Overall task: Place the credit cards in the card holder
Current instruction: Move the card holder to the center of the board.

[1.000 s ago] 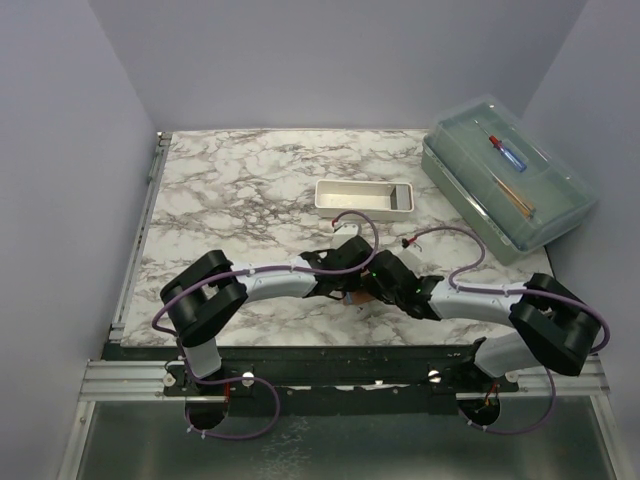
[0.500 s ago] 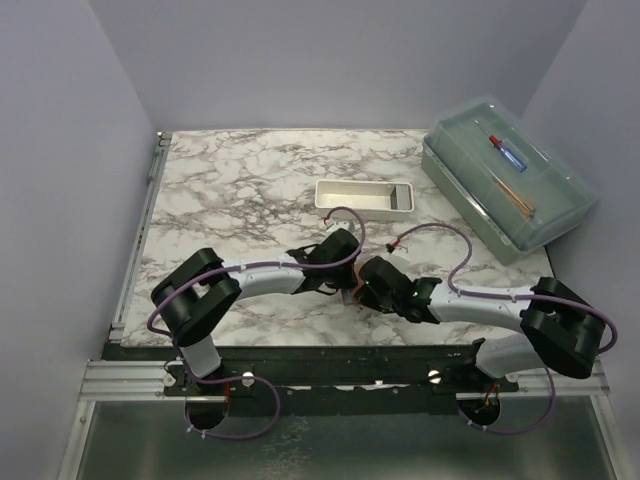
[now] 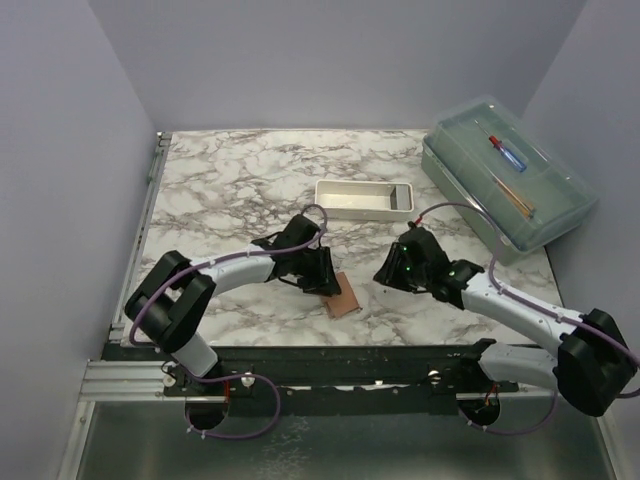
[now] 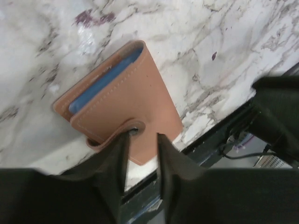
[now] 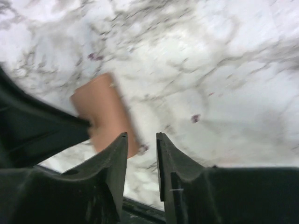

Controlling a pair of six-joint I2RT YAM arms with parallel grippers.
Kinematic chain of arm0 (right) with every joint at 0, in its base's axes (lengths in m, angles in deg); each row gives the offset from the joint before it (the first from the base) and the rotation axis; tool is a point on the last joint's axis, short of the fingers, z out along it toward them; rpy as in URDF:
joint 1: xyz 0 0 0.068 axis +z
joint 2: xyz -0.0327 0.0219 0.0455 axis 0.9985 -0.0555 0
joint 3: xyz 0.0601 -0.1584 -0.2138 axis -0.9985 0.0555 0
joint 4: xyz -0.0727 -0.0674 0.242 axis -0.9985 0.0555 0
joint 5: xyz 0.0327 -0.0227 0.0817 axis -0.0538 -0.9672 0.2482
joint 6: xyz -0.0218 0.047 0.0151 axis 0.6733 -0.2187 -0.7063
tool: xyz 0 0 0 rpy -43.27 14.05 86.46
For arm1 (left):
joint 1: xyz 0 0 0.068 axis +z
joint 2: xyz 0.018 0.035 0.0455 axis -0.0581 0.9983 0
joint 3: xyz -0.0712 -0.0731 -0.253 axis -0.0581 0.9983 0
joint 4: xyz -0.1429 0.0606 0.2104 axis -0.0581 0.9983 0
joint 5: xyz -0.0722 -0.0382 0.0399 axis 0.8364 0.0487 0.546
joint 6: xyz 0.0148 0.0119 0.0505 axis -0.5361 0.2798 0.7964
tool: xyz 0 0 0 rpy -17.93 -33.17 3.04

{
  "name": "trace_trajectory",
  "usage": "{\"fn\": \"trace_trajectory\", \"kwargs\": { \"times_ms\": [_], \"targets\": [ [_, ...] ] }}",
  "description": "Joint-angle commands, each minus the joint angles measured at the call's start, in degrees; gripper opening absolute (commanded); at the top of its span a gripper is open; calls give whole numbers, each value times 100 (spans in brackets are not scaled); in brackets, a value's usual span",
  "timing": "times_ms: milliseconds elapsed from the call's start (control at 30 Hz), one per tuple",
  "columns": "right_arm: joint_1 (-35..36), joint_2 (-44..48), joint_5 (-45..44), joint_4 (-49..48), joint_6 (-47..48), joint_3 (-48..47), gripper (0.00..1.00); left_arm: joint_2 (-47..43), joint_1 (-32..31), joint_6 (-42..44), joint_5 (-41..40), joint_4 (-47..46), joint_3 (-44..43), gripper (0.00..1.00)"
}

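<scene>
The card holder is a tan wallet lying folded shut on the marble near the front edge. It also shows in the left wrist view and blurred in the right wrist view. A pale blue strip shows between its halves; I cannot tell whether it is a card or the lining. No loose credit cards are in view. My left gripper is narrowly open and empty, just over the wallet's snap tab. My right gripper is narrowly open and empty, to the wallet's right and apart from it.
A white tray sits behind the wallet at mid table. A large clear lidded box stands at the back right. The black front rail runs just beyond the wallet's near edge.
Both grippers have drawn apart from the middle, the left one to the left and the right one to the right. The wallet, earlier hidden under them, now lies uncovered and folded.
</scene>
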Motion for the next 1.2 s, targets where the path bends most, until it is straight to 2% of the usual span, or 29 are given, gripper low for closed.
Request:
{"fn": "trace_trajectory", "kwargs": {
  "times_ms": [0, 100, 233, 300, 400, 433, 467, 533, 633, 733, 867, 967, 1033, 1100, 1167],
  "targets": [
    [-666, -317, 1391, -155, 1017, 26, 41, -681, 406, 189, 597, 775, 162, 45],
    [-741, -706, 2057, -427, 1235, -89, 47, -980, 711, 158, 727, 868, 302, 57],
    [-743, -991, 2960, -1196, 1186, 45, 55, -1237, 923, 99, 628, 1007, 691, 61],
    [-737, -1221, 3374, -1548, 1189, 122, 55, -1270, 1003, 63, 555, 990, 889, 62],
    [-734, -1567, 3664, -2093, 985, 306, 52, -1130, 1041, 54, 598, 678, 1047, 54],
    [-734, -1650, 3730, -2314, 882, 390, 48, -1068, 1046, 39, 631, 506, 1129, 48],
    [-734, -1737, 3765, -2568, 772, 481, 42, -971, 1044, 1, 675, 287, 1160, 46],
    [-701, -1894, 3781, -2918, 494, 652, 29, -694, 1045, -23, 738, -104, 1163, 34],
    [-405, -2106, 3610, -3319, 95, 786, 26, -112, 1044, 103, 712, -348, 842, 22],
    [-127, -2216, 3566, -3540, -161, 732, 22, 342, 1001, 248, 691, -477, 324, 15],
    [-95, -1984, 3491, -3433, -213, 672, 22, 811, 828, 435, 715, -359, -441, 15],
    [-104, -1596, 2975, -2702, -111, 512, 23, 791, 835, 562, 542, -32, -610, 17],
    [-116, -1333, 2576, -2112, 47, 378, 29, 540, 918, 655, 369, 100, -433, 27],
    [-178, -1165, 2253, -1441, 176, 185, 42, 248, 1043, 793, 279, 360, -287, 38],
    [-277, -1094, 2031, -852, 209, -78, 50, -58, 1141, 924, 202, 631, -219, 44]
  ]
}}
